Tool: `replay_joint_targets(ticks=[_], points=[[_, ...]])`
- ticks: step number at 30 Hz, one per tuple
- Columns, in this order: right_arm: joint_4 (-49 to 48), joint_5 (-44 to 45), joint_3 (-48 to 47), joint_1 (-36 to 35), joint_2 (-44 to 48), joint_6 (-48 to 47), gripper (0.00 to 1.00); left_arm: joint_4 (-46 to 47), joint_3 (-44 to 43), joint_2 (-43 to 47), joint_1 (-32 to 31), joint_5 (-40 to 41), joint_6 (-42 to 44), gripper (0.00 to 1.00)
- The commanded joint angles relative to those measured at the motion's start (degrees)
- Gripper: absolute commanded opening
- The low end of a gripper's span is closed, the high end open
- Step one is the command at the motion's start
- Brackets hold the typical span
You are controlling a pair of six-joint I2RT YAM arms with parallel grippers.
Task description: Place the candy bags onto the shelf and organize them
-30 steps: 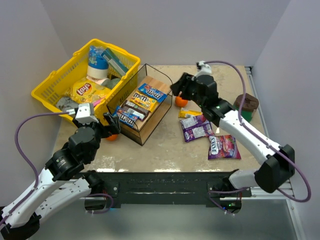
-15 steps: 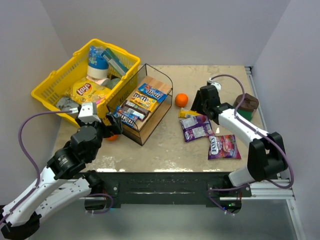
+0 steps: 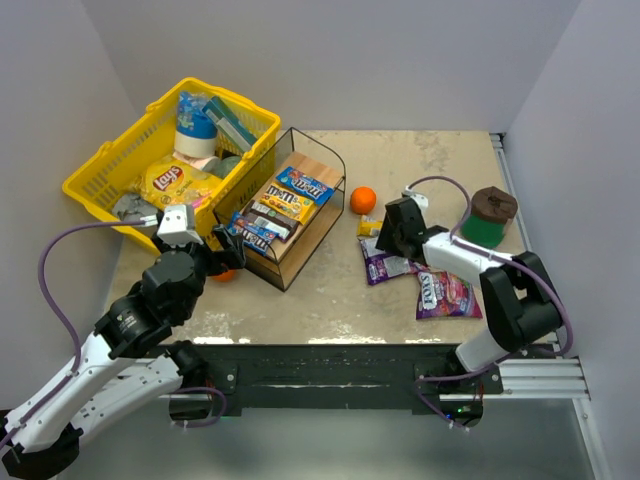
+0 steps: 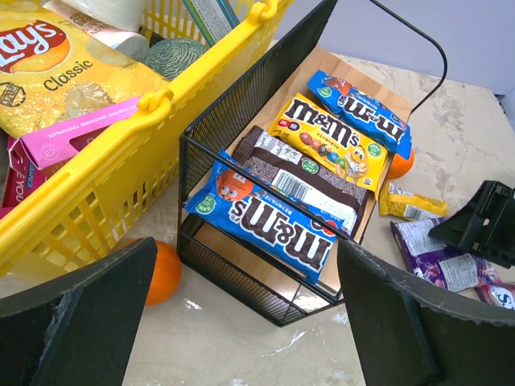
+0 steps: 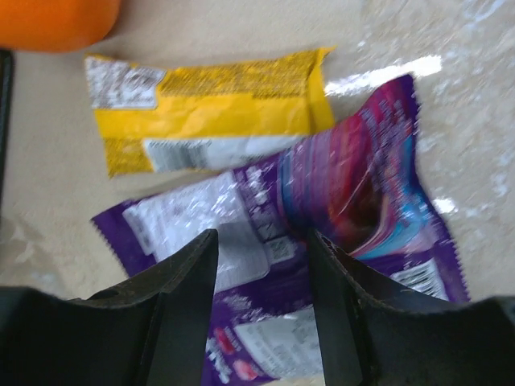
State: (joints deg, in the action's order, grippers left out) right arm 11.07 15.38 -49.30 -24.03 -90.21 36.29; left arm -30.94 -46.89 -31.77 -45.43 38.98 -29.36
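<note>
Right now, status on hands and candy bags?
Left hand open, by the shelf. Right hand half open over purple candy bag. Yellow packet abutting it.

A black wire-frame rack with a slanted wooden board [image 3: 320,166] holds blue, brown and yellow candy packets [image 3: 288,197], just right of a yellow plastic basket [image 3: 118,137]. Further right, the right gripper [image 3: 392,232] hangs low over purple packets [image 3: 384,268] — a round orange [image 3: 363,200] lies just beyond.

left arm [image 3: 105,365] and right arm [image 3: 468,258] show white shells, black joints, purple cables [image 3: 43,290] and black claw fingers [image 5: 175,318].
</note>
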Motion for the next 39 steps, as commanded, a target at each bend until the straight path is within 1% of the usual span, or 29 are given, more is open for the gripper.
replay_joint_targets(ticks=[1,5,9,12,14,16,17,18,20,21,23,24,29,32,37,39], points=[[-2.2,-2.0,4.0,-5.1,2.1,7.1,0.51,2.0,0.3,-0.1,-0.1,0.7,0.1,0.99],[-2.2,-2.4,6.8,-9.0,3.8,11.0,0.50,1.8,0.6,0.0,-0.2,0.7,-0.1,1.00],[-2.4,-1.9,8.1,-9.9,6.4,13.3,0.50,1.8,0.6,0.4,-0.2,0.9,-0.2,0.99],[2.2,1.6,4.3,-9.8,7.9,11.4,0.51,1.8,0.4,0.3,-0.2,0.9,0.1,0.99],[6.0,6.8,0.3,-9.6,9.0,9.6,0.53,1.8,0.3,0.3,-0.2,0.9,0.2,1.00],[7.9,9.0,-2.3,-7.8,9.4,7.8,0.53,1.8,0.4,0.4,-0.1,0.9,0.1,1.00],[8.1,8.8,-4.3,-6.7,9.4,6.1,0.53,1.9,0.4,0.3,-0.1,0.9,0.1,0.99],[8.1,8.5,-5.1,-4.0,9.2,5.2,0.53,1.8,0.4,0.5,-0.2,0.9,0.1,0.99],[7.8,7.0,-7.5,-1.2,8.3,2.9,0.54,1.8,0.3,0.4,-0.1,1.0,0.1,1.00],[7.6,6.3,-8.2,1.3,6.7,2.0,0.54,1.8,0.3,0.4,-0.1,1.0,0.1,0.99],[6.9,4.9,-10.4,3.2,4.5,-0.2,0.54,1.8,0.4,0.5,-0.2,0.9,0.1,1.00],[6.6,4.1,-11.1,4.6,1.8,-0.9,0.54,1.8,0.3,0.5,-0.1,0.9,0.1,1.00],[3.3,-0.1,-14.0,7.3,-4.1,-3.3,0.57,1.8,0.4,0.5,-0.1,0.7,0.0,1.00],[0.5,-4.8,-14.1,9.2,-6.6,-4.6,0.57,1.5,0.4,0.6,-0.1,0.8,-0.1,1.00],[-2.0,-11.2,-14.0,11.1,-10.2,-6.9,0.57,1.2,0.4,1.0,-0.2,1.1,-0.2,0.99],[-2.4,-11.9,-13.4,11.5,-11.5,-7.7,0.56,1.2,0.5,1.1,-0.1,1.2,-0.3,1.00]])
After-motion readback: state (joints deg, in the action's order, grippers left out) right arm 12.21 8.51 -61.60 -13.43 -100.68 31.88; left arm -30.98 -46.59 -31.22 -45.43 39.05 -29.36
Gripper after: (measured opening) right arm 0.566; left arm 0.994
